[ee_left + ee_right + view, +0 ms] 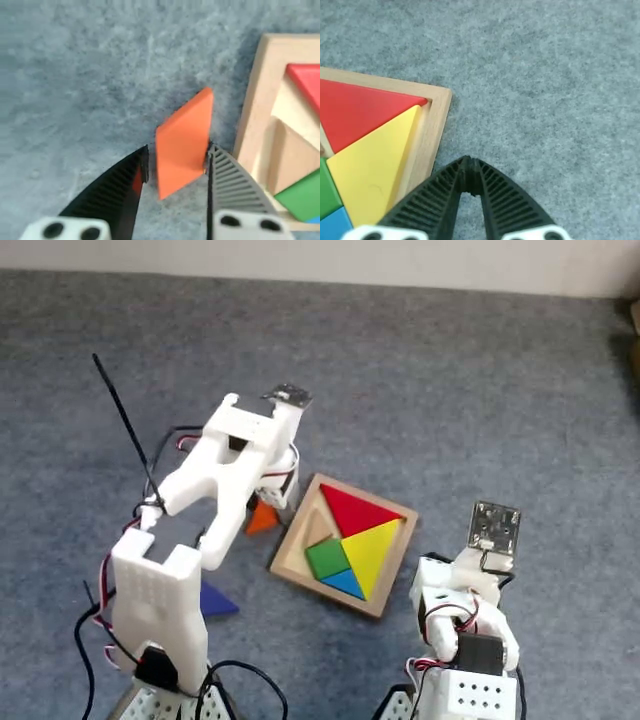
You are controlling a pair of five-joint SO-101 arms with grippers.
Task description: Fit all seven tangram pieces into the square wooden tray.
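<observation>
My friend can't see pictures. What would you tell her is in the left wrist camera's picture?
The left claw is part open around an orange piece, right beside the wooden tray. Inside the tray lie a red piece and a green piece, and grey carpet lies all around.

The square wooden tray (pixel 322 587) lies on the carpet (pixel 480 390), turned corner-on. It holds a red triangle (pixel 355 510), a yellow triangle (pixel 372 552), a green square (pixel 325 558) and a light-blue triangle (pixel 345 583), with part of its floor bare. The orange parallelogram (pixel 182 145) lies just outside the tray's rim, between the left tool's open fingers, and a dark-blue triangle (pixel 215 600) lies flat on the carpet, well apart from the tray.
</observation>
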